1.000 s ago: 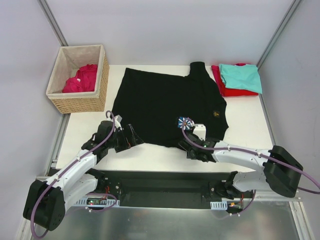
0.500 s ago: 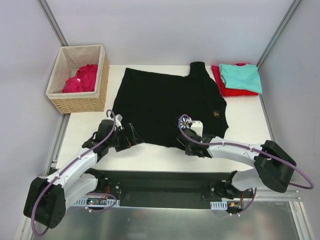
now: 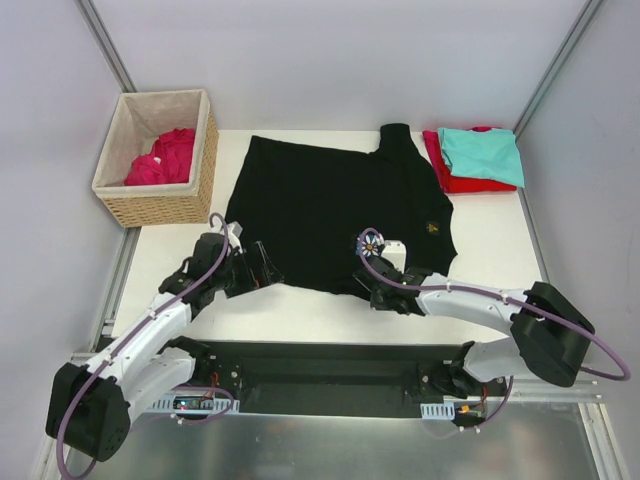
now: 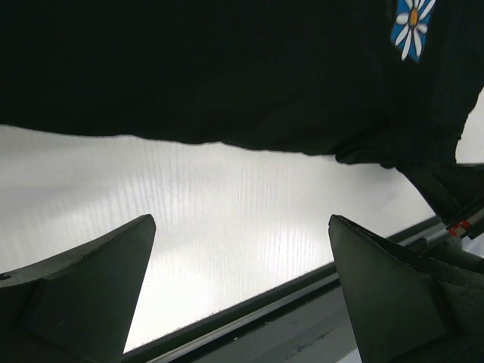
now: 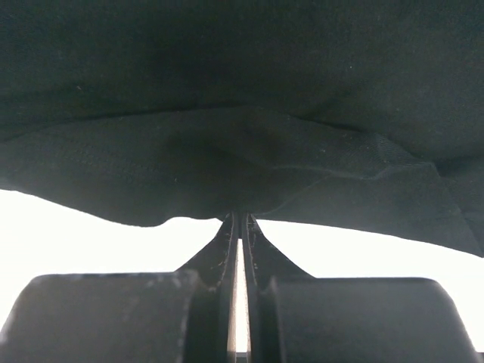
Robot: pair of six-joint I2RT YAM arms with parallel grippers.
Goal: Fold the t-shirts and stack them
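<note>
A large black t-shirt [image 3: 330, 205] lies spread on the white table, a small white-blue flower [image 3: 371, 243] near its front hem. My right gripper [image 3: 372, 290] sits at that hem's right part; in the right wrist view the gripper [image 5: 237, 215] is shut on a fold of the black cloth [image 5: 242, 113]. My left gripper [image 3: 262, 270] is at the hem's left corner. In the left wrist view it [image 4: 240, 227] stands wide open over bare table, the black hem [image 4: 227, 68] just beyond its fingertips. A teal t-shirt [image 3: 482, 155] lies folded on a red one [image 3: 450, 178] at the back right.
A wicker basket [image 3: 160, 207] with beige lining stands at the back left, holding a crimson-pink t-shirt [image 3: 165, 158]. The table's near edge and a dark rail [image 4: 249, 310] run just below the left gripper. Metal frame posts rise at both back corners.
My right gripper's jaws have closed onto the black shirt's front hem. The left gripper has edged slightly toward the hem's left corner, still open.
</note>
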